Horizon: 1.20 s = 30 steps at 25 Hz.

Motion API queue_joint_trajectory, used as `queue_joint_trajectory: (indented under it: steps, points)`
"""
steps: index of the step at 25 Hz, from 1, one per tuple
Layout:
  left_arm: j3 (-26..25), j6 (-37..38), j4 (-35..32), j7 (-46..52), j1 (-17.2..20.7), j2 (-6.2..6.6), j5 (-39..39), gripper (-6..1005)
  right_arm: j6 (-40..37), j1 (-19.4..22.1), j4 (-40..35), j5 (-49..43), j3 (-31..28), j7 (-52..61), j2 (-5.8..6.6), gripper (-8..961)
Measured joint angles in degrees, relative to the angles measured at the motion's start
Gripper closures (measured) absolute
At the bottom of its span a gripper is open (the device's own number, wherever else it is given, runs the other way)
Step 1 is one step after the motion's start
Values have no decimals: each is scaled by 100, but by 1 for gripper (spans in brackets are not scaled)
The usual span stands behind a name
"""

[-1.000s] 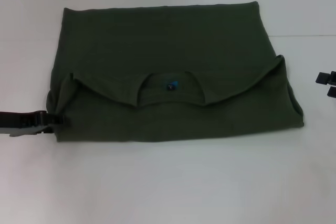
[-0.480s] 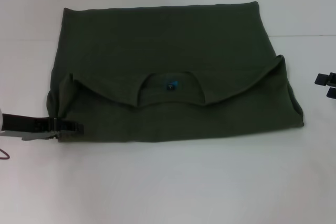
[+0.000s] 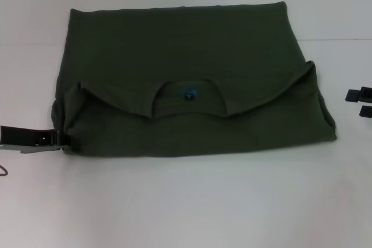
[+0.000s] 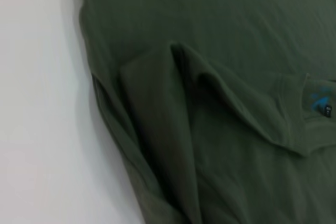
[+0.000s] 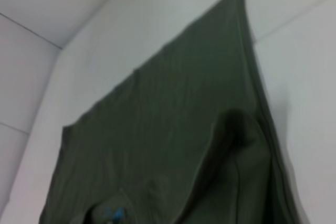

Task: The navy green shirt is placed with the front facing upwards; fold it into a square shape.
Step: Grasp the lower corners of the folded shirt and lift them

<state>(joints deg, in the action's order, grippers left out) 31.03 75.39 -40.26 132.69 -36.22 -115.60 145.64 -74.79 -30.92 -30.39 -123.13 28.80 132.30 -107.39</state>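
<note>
The dark olive-green shirt [image 3: 186, 56] lies on the white table, folded into a wide rectangle. Its top part is folded down, so the ribbed collar [image 3: 189, 107] and the small blue neck label [image 3: 189, 94] face up at the middle. The pink lettering is hidden. My left gripper [image 3: 58, 139] is low at the shirt's near left corner, touching its edge. My right gripper [image 3: 360, 102] is open and empty, a little off the shirt's right edge. The left wrist view shows the folded layers [image 4: 236, 103] and the label [image 4: 320, 100]. The right wrist view shows the shirt [image 5: 173, 129].
The white table [image 3: 186, 201] reaches well beyond the shirt at the front and on both sides. A seam in the table surface [image 3: 337, 40] runs at the far right.
My left gripper first slid right over the shirt's near left corner, then drew back to its edge. My right gripper has shifted slightly nearer. The shirt has barely moved.
</note>
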Motion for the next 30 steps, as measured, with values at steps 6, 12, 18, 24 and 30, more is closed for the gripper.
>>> queue_joint_trajectory:
  steps: [6,12,18,24,30]
  points:
    - [0,-29,-8,-63,-12,2,0,878,84,-218,0,-295,334,330,7,192]
    - [-36,-40,-10,-66,-12,3,-44,932,189,-406,50,-582,382,544,-44,193]
    - [-32,-51,-20,-105,3,1,-44,932,158,-575,-18,-926,521,1101,96,193]
    - [-59,-121,-37,-210,37,-28,-63,932,147,-822,-20,-1216,871,1612,196,192]
    - [-69,-92,-87,-218,61,-32,-65,931,142,-1074,40,-1570,948,1842,165,192]
